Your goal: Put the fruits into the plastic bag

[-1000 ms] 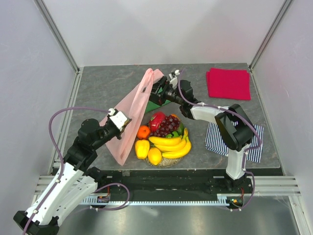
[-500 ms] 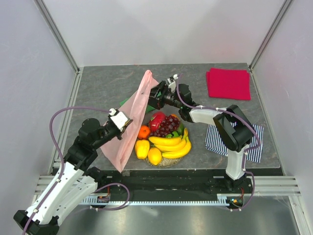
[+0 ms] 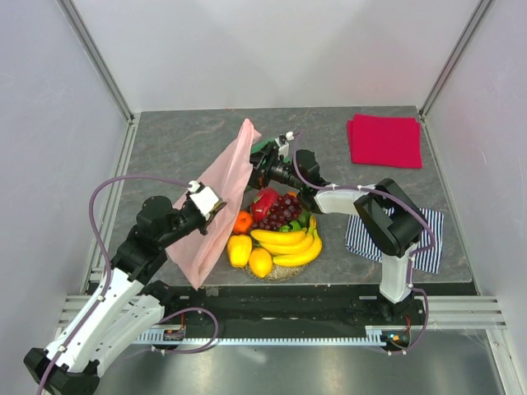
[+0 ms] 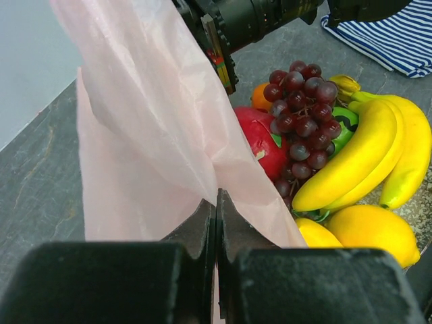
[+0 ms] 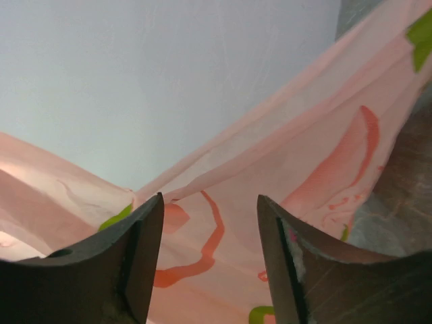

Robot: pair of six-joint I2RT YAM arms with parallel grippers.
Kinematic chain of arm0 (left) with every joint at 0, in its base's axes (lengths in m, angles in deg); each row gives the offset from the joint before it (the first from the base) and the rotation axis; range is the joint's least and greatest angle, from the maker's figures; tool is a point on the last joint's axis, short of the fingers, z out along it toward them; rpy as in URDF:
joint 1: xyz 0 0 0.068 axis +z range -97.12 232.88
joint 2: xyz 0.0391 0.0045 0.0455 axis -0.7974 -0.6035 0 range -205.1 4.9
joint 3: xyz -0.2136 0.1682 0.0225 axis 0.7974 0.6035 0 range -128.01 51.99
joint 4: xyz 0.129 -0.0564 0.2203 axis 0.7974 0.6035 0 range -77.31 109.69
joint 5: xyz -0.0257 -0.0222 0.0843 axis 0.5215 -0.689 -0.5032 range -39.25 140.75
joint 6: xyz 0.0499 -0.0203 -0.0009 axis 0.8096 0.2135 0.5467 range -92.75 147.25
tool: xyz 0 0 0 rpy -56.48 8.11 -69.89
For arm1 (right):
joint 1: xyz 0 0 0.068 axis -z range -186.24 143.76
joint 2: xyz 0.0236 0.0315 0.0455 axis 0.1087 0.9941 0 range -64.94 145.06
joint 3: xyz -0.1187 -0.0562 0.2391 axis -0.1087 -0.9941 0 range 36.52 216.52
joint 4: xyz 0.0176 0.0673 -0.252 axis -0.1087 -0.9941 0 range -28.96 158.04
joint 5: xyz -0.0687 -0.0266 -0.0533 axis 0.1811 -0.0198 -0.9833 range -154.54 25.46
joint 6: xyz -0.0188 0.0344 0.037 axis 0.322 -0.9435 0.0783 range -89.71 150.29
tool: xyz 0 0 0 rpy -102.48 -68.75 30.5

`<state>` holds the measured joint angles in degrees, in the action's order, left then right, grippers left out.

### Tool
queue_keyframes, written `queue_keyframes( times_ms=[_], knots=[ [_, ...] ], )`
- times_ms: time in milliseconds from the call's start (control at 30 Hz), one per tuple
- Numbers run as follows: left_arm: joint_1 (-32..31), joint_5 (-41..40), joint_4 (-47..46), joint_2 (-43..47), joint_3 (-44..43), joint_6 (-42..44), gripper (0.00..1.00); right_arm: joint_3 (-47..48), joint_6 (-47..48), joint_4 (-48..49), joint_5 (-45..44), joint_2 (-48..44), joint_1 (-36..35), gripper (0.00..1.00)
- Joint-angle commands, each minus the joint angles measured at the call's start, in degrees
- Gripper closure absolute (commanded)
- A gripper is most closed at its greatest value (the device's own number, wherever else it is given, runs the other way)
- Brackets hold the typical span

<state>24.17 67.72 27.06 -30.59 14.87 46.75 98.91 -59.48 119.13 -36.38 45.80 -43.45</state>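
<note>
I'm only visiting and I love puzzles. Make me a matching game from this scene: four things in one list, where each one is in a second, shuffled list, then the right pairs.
Things:
1. thin pale pink plastic bag
2. yellow banana bunch
3. folded red cloth
4. blue-and-white striped cloth

Places:
A. flat at the far right of the grey tabletop
B. beside the dark purple grapes, on their near side
C. pinched in the shut left gripper
D. flat at the near right

Pairs: 1-C, 2-B, 3-A, 4-D.
</note>
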Motion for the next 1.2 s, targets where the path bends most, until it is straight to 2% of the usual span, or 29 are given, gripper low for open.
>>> queue_keyframes(
  times_ms=[0,67,133,167,233,267,300,467,567,700,800,900,967,1000,1033,1100,1133,1167],
  knots=[
    [-0.29,2.19,-2.42,-0.55,0.30,2.03,0.98,0.54,-2.68,7.26,0.31,2.19,-0.67,0.43],
    [-0.38,2.98,-2.24,-1.34,0.12,2.03,0.99,2.63,-3.47,9.36,1.45,3.43,-0.58,0.57],
    [-0.47,3.59,-1.98,-1.69,-0.05,1.85,0.98,4.66,-3.74,10.34,2.51,5.53,-0.41,0.66],
    [-0.56,3.77,-1.89,-2.13,-0.05,1.76,0.98,6.67,-3.74,11.48,3.38,6.15,-0.49,0.76],
    [-0.56,4.12,-1.80,-2.48,-0.32,1.68,0.98,9.49,-2.69,11.49,3.92,7.12,-0.14,0.87],
    [-0.56,4.12,-1.72,-2.66,-0.40,1.41,0.99,10.46,-0.07,9.66,4.44,7.21,0.03,0.97],
    [-0.56,4.12,-1.63,-2.75,-0.49,1.32,0.98,11.25,1.52,8.16,4.44,6.69,0.38,1.00],
    [-0.56,2.81,-1.80,-2.40,-1.55,-0.25,0.98,16.79,14.09,-3.16,5.23,3.61,1.17,1.00],
    [-0.47,0.52,-1.89,-2.66,-2.51,-1.40,0.98,18.82,16.65,-3.20,7.25,2.82,1.09,1.00],
    [-0.47,-0.44,-2.07,-1.78,-2.08,-2.36,0.98,16.90,18.75,-2.84,8.66,0.46,1.18,1.00],
    [-0.47,-6.06,-1.10,-1.87,-2.51,-2.72,0.98,12.94,24.28,-5.64,7.44,-3.67,1.18,1.00],
    [-0.38,-4.07,-1.36,-0.91,-2.43,-2.46,0.98,10.30,31.57,-13.28,6.21,-8.16,1.18,1.00],
    [-0.38,-0.63,-1.71,-0.20,-1.81,-1.93,0.98,9.94,37.79,-23.45,3.41,-11.14,1.44,1.00],
    [-0.38,-0.54,-1.63,-0.20,-1.81,-1.93,0.98,10.20,39.57,-27.41,2.35,-11.94,1.79,1.00],
    [-0.38,-1.67,-1.54,-0.29,-1.99,-1.93,0.99,10.12,41.24,-31.80,1.55,-12.91,2.14,0.81],
    [-0.38,-2.64,-1.10,-0.38,-2.16,-1.58,0.98,8.29,44.59,-33.07,0.23,-16.59,2.67,0.62],
    [-0.38,-2.12,-1.01,-0.29,-2.16,-1.40,0.98,7.75,45.65,-33.68,-0.03,-17.91,2.58,0.48],
    [-0.38,-1.34,-1.10,-0.46,-2.08,-1.31,0.98,7.57,47.83,-34.47,-0.99,-20.19,2.67,0.42]
  ],
)
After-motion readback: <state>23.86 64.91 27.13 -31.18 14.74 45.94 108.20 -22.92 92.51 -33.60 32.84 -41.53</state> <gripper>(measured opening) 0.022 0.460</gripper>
